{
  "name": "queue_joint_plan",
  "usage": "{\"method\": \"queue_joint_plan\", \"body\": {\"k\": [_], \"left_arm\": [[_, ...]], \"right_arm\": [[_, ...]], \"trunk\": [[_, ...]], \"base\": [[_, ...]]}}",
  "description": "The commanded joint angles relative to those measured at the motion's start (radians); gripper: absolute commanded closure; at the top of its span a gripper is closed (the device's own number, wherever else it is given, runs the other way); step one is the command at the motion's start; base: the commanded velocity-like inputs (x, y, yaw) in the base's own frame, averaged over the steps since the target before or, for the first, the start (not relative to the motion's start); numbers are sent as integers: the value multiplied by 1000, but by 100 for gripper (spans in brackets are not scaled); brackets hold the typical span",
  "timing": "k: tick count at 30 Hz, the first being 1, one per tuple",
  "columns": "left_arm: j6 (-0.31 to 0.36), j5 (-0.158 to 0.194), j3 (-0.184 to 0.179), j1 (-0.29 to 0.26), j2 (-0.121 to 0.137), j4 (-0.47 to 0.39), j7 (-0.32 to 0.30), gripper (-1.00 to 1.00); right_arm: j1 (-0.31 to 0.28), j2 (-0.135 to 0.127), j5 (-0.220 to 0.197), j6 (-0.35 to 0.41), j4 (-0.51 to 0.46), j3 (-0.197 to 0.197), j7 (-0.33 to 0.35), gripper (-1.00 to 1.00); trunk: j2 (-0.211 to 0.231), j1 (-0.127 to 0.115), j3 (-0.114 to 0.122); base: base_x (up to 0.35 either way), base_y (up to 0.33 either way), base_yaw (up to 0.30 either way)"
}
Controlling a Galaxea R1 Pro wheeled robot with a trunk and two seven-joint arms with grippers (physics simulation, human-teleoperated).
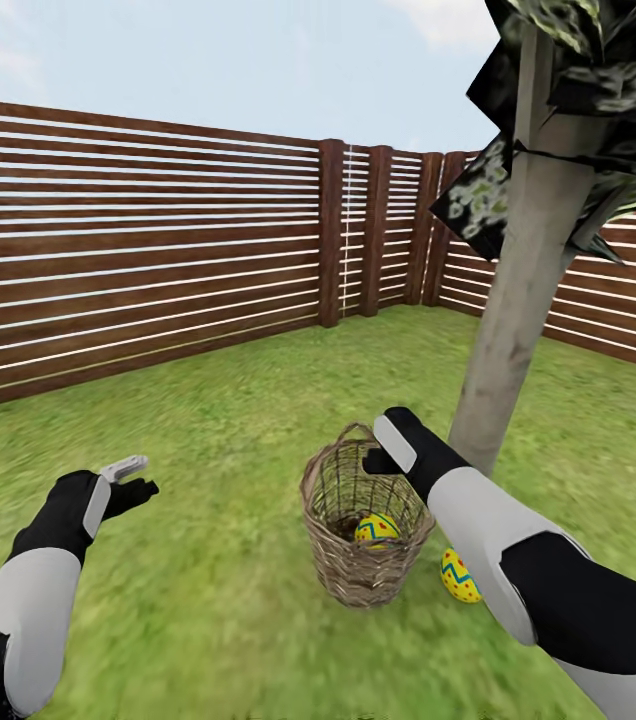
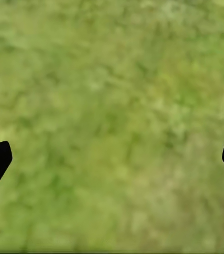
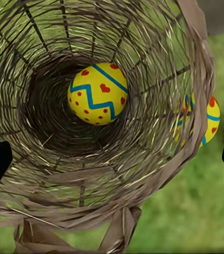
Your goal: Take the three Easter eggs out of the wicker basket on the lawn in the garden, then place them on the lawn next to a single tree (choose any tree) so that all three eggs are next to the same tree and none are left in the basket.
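Wicker basket [image 1: 363, 540] on the lawn [image 1: 208, 440] by the tree [image 1: 518, 300] holds one zigzag egg [image 3: 98, 93]; two eggs [image 3: 210, 119] lie outside. Your right pincer [image 1: 383, 452] hovers above, spread apart; your left pincer [image 1: 130, 478] is also apart.

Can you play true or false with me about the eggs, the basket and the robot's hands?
1. One egg lies inside the basket. True.
2. The basket is empty. False: a zigzag egg is in it.
3. An egg lies on the lawn beside the basket. True.
4. The left gripper holds an egg. False: it is open over bare grass.
5. The right gripper is above the basket, near the tree. True.
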Motion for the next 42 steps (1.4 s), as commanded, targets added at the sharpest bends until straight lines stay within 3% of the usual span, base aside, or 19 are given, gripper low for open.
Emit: {"method": "queue_joint_plan", "body": {"k": [1,13,34,42], "left_arm": [[5,-3,2,-1,0,-1,0,-100],[-7,-1,13,-1,3,-1,0,-100],[-1,-2,12,-2,1,0,-1,-100],[2,-3,11,-1,1,0,0,-100]], "right_arm": [[-1,-1,-10,3,0,7,-8,-100],[-1,1,-11,2,2,9,-8,-100],[-1,-2,-8,-13,31,8,-7,-100],[-1,-10,-7,-13,31,9,-7,-100]], "trunk": [[-1,0,-1],[-1,0,-1],[-1,0,-1],[-2,3,-32]], "base": [[0,0,0],[6,5,0],[223,17,0],[9,0,0]]}}
